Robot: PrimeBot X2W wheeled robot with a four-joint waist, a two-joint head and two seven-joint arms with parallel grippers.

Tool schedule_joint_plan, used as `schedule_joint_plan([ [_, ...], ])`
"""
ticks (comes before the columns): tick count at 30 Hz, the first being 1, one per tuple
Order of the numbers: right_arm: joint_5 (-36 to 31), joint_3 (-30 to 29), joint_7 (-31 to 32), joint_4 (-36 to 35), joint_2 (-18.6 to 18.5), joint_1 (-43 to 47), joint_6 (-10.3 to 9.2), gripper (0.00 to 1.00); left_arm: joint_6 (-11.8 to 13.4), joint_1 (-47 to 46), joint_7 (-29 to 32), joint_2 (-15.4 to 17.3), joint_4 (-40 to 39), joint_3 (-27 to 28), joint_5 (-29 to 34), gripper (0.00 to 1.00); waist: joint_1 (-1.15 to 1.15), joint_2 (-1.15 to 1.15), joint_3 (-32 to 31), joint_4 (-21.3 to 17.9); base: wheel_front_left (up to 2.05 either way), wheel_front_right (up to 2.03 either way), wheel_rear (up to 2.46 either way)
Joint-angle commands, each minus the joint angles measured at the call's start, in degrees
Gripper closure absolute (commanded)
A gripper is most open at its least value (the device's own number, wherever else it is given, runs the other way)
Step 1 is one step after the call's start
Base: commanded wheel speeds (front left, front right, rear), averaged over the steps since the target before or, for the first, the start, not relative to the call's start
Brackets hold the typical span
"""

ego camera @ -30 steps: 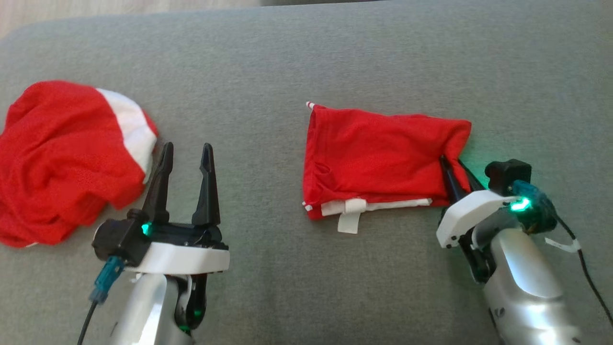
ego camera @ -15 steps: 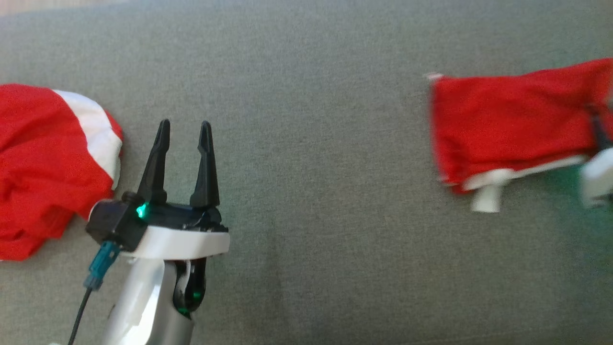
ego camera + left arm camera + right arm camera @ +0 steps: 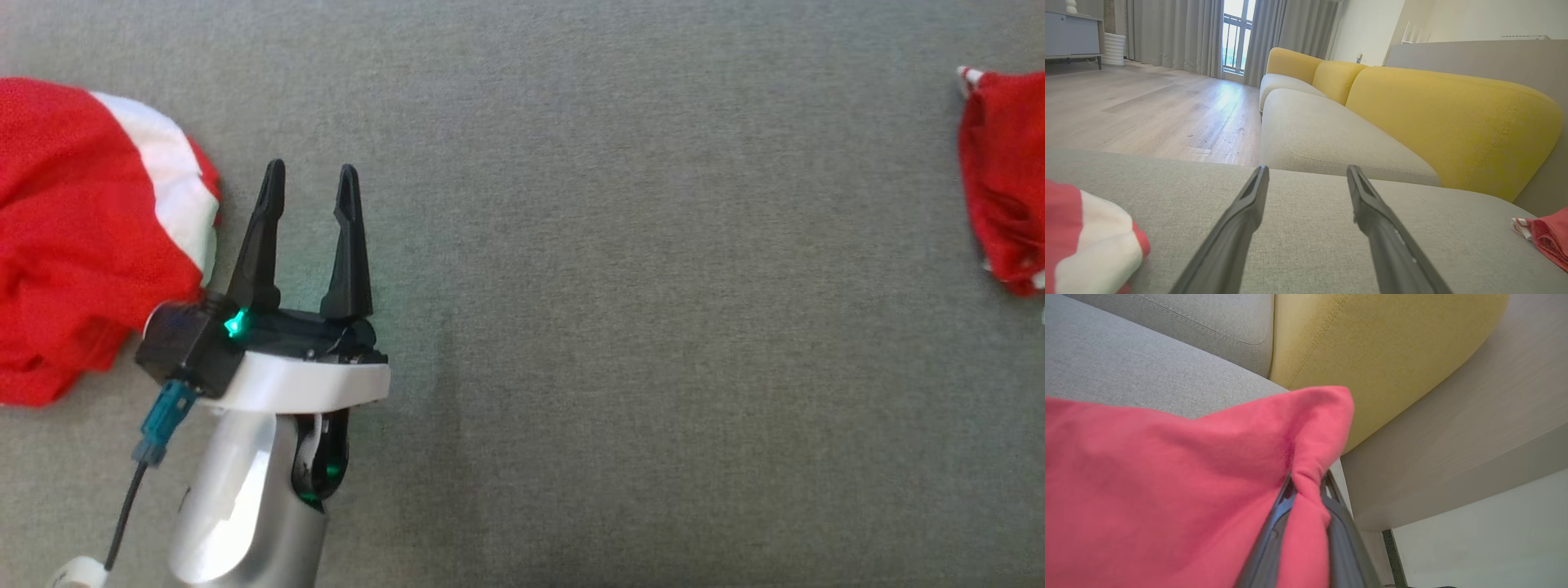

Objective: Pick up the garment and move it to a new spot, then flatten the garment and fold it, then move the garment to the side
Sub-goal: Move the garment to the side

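Garment (image 3: 1000, 180) looks folded, so I judge only the move aside is left to do. Leftmost lies a crumpled red-and-white heap (image 3: 82, 237); my left jaws stand wide and empty just beside it. Bare sofa (image 3: 620, 327) follows, then the garment at the far right, a corner pinched in my right jaws.

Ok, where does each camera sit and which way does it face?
Head view: from the head, down onto the grey cushion; left end effector open beside the crumpled garment.
Left wrist view: along that end effector, across the cushion to the yellow backrest.
Right wrist view: along right end effector, shut on the folded garment.
Shared: all three show the folded garment.
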Motion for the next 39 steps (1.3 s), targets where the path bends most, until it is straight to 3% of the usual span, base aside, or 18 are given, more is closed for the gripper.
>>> schedule_joint_plan([
  [1, -1.0, -0.6, -0.8, -0.9, -2.5, -0.6, 0.37, 1.00, -0.3, -1.3, -0.3, 0.4, -1.8, 1.8, -0.4, 0.00, -0.01, 0.00, 0.5, 0.5, 0.00, 0.00, 0.00],
  [4, -2.3, -2.0, -0.7, -0.1, -1.9, -1.2, 0.37, 1.00, -0.4, -1.5, -0.3, 0.4, -1.5, 1.8, -0.4, 0.00, -0.01, 0.00, 0.5, 0.7, 0.00, 0.00, 0.00],
  [5, -2.8, -2.5, -0.6, 0.1, -1.6, -1.4, 0.37, 0.73, -0.4, -1.5, -0.3, 0.4, -1.4, 1.9, -0.4, 0.00, -0.01, 0.00, 0.4, 0.7, 0.00, 0.00, 0.00],
  [6, -3.5, -2.6, -0.5, 0.3, -1.3, -1.5, 0.37, 0.11, -0.4, -1.5, -0.3, 0.4, -1.3, 2.0, -0.3, 0.00, -0.01, 0.00, 0.3, 0.6, 0.00, 0.00, 0.00],
  [7, -4.1, -2.7, -0.4, 0.4, -0.9, -1.6, 0.37, 0.00, -0.4, -1.5, -0.3, 0.4, -1.2, 2.1, -0.3, 0.00, -0.01, 0.00, 0.1, 0.5, 0.00, 0.00, 0.00],
  [21, -6.5, -4.5, -3.6, -3.4, 6.9, -2.7, 0.37, 0.00, -0.5, 0.5, -0.3, 0.4, -1.1, 3.8, -0.3, 0.00, -0.01, 0.00, -6.3, -1.8, 0.00, 0.00, 0.00],
  [30, -1.2, -3.2, -6.0, -12.4, 17.2, 0.9, 0.37, 0.00, -0.1, 4.0, -0.3, 0.4, -2.2, 5.6, 0.4, 0.00, -0.01, 0.00, -13.0, -3.7, 0.00, 0.00, 0.00],
  [39, 5.6, 0.5, -6.1, -24.3, 28.3, 11.3, 0.37, 0.00, 0.0, 8.4, -0.3, 0.4, -2.2, 5.5, 0.9, 0.00, -0.01, 0.00, -17.6, -4.6, 0.00, 0.00, 0.00],
])
